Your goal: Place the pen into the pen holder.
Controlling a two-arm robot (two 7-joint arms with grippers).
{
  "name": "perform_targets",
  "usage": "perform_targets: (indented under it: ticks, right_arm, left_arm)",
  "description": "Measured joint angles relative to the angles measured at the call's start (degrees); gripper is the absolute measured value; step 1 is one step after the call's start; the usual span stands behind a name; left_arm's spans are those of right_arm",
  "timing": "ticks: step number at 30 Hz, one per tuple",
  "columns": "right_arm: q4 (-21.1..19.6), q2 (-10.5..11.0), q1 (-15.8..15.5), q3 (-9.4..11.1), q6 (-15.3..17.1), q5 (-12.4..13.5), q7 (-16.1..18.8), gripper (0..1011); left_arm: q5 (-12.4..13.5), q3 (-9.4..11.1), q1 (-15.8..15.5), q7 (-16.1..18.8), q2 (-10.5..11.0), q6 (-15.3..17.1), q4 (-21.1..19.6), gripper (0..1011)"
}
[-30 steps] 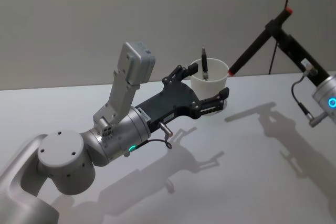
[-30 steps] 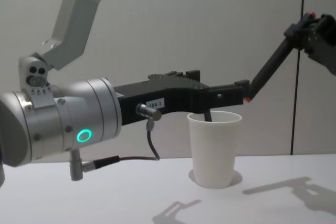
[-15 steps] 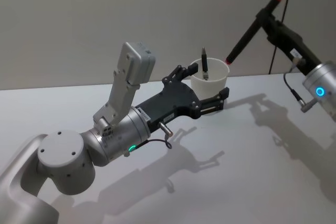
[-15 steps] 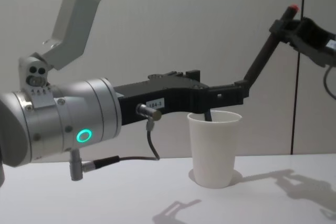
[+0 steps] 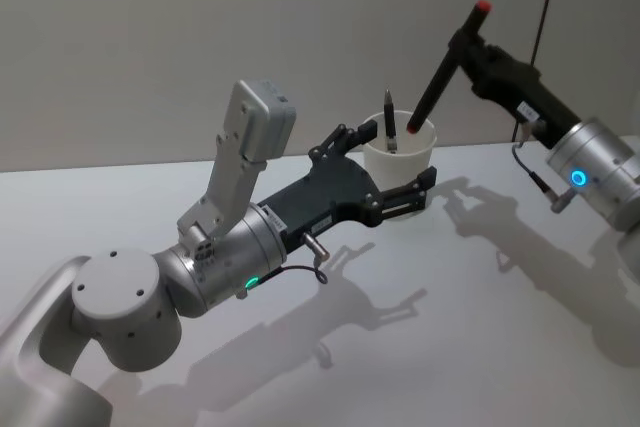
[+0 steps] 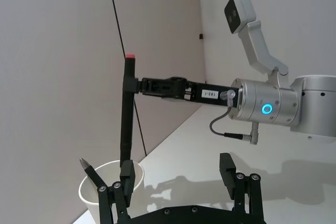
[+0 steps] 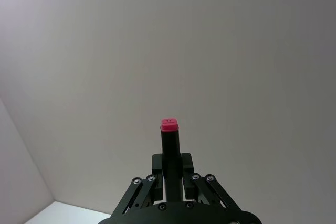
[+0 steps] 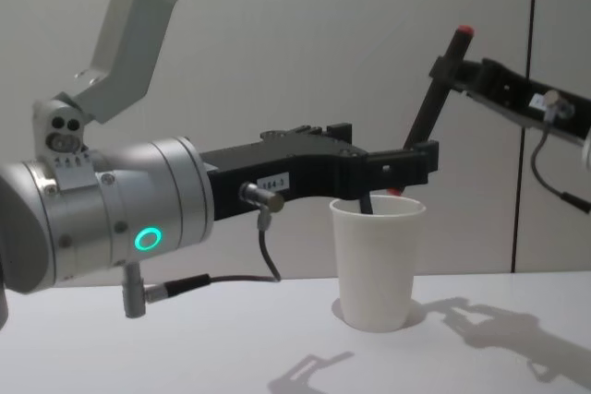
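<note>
Right claw [image 5: 470, 45]: my right arm reaches in from the right side at height; the claw is clamped on the upper part of a long black pen [image 5: 443, 70] with a red cap at the top. In the right wrist view I see the pen's red end [image 7: 169, 124] standing up between the closed fingers [image 7: 185, 167].
Pen: tilted, red end up and away from the cup, lower end at the cup's mouth, just over or inside the rim on the far right side. In the chest view the pen [image 8: 436, 89] drops behind my left claw's finger, so I cannot tell how deep the tip sits.
Left claw [image 5: 398, 162]: my left arm comes in from the lower left; the claw is spread wide with one finger on each side of the cup. I cannot tell whether the fingers touch the cup wall. It has hold of nothing.
Cup [image 5: 400, 169]: plain white paper cup, upright on the surface [image 5: 480, 347], against the far wall. In the left wrist view the cup [image 6: 90, 194] sits between my left claw's fingers [image 6: 227, 170].
Second pen [image 5: 389, 120]: a dark pen stands inside the cup, leaning on the rim, top end sticking out above it.
Surface: white, with arm shadows falling on it.
</note>
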Motion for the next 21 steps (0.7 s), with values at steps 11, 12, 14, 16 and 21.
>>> perform_targets:
  ticks: [11,12,14,16,21]
  right_arm:
    - [4.42,-1.19,1.97,-1.23,-2.03,-5.26,2.88,203]
    - [4.68,-1.28,2.1,-1.33,-2.22,-5.54,2.99,203]
    - [5.26,-1.48,2.34,-1.49,-2.59,-6.14,3.2,203]
    - [6.08,-1.82,2.74,-1.77,-3.26,-7.03,3.54,203]
    - [7.94,-2.53,3.65,-2.33,-4.49,-8.44,4.27,203]
  left_arm:
    - [0.0,0.0,0.0,0.0,0.0,0.0,0.0,1001]
    - [0.0,0.0,0.0,0.0,0.0,0.0,0.0,1001]
    - [0.0,0.0,0.0,0.0,0.0,0.0,0.01,1001]
    - [0.0,0.0,0.0,0.0,0.0,0.0,0.0,1001]
    - [0.0,0.0,0.0,0.0,0.0,0.0,0.0,1001]
